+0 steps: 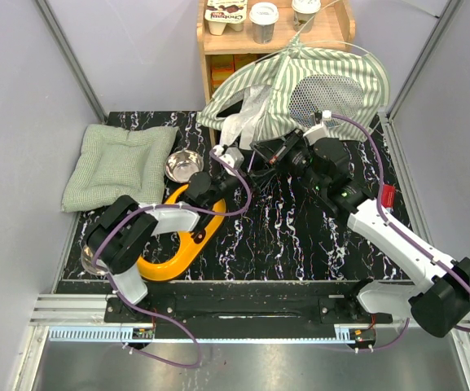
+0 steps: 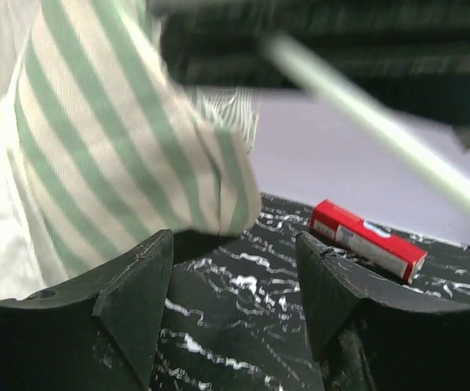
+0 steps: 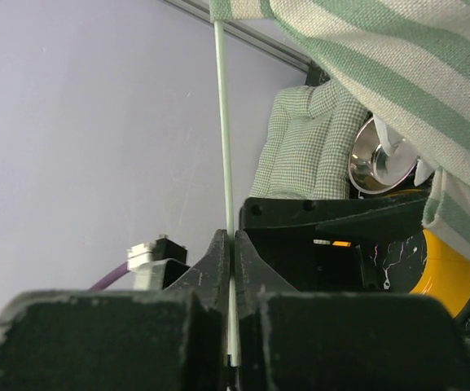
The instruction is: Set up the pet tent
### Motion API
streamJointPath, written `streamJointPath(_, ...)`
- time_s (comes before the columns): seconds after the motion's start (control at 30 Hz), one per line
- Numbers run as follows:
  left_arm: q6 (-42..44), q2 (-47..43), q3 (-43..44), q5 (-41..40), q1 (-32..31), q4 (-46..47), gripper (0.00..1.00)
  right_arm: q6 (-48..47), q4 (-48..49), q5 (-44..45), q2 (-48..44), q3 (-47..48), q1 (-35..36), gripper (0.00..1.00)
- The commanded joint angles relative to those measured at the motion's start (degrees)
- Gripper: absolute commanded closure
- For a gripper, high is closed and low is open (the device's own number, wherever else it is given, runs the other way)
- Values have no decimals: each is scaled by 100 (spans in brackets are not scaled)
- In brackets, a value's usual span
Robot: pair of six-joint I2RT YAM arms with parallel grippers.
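The right claw (image 3: 231, 244) is clamped shut on a thin white pole (image 3: 225, 122), a smooth, stiff rod rising into the woven, sage-and-white striped cloth of the pet tent (image 1: 300, 81). The tent sits crumpled at the back of the table (image 1: 300, 244), its white mesh panel facing up, against a wooden shelf (image 1: 218, 41). The left claw (image 2: 235, 285) stands open, its black wedge fingers (image 2: 137, 293) just beneath a hanging striped fold. On the black, white-veined marble surface lie a red carton (image 2: 369, 240), its print too blurred to read, a quilted green cushion (image 1: 116, 163), a shiny steel bowl (image 1: 184, 165) and a glossy yellow bowl holder (image 1: 177, 244).
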Motion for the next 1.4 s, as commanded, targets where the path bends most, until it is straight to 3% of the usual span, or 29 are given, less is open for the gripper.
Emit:
streamJointPath(0.0,-405,116,579,161,-14,2224,34,69,374,740,88,199,-123,100)
streamJointPath(0.43,-63,697,1168,-490,-14,2022,38,131,383,617,150,286,-114,100)
streamJointPath(0.6,148,715,1142,-578,-23,1864,61,149,418,590,150,260,-123,100)
streamJointPath(0.77,70,645,923,-262,-31,1987,98,87,418,652,106,251,-114,100)
streamJointPath(0.8,96,618,844,-235,-31,2004,100,52,418,721,97,243,-114,100)
streamJointPath(1.17,421,-269,-755,828,4,1934,100,-1151,1410,1407,527,348,-123,100)
streamJointPath(1.37,527,-559,-1003,820,162,1215,100,-1679,1622,1575,738,488,-167,100)
